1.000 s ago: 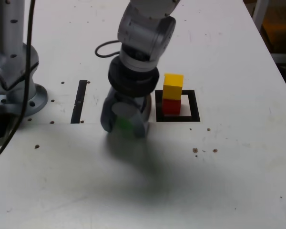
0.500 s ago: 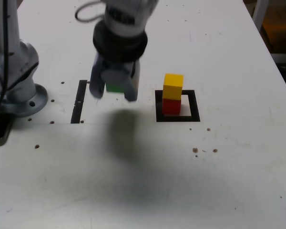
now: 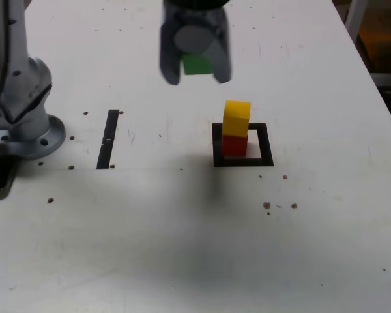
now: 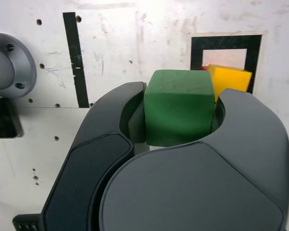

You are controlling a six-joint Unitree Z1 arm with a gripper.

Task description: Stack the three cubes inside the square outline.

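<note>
Dark grey rounded fingers (image 4: 111, 163), silver bolted base (image 3: 26, 98).

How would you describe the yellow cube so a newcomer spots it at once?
On the white table, find the black square outline near the middle. Two cubes are stacked inside it: the yellow cube is the upper one, resting on the red cube.

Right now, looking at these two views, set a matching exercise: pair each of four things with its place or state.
Things:
1. green cube
2. yellow cube
3. red cube
4. black tape strip

Places:
A. lowest in the stack, inside the square outline
B. flat on the table, apart from the outline
C. held in the gripper, off the table
D. on top of another cube

Pairs: 1-C, 2-D, 3-A, 4-B
</note>
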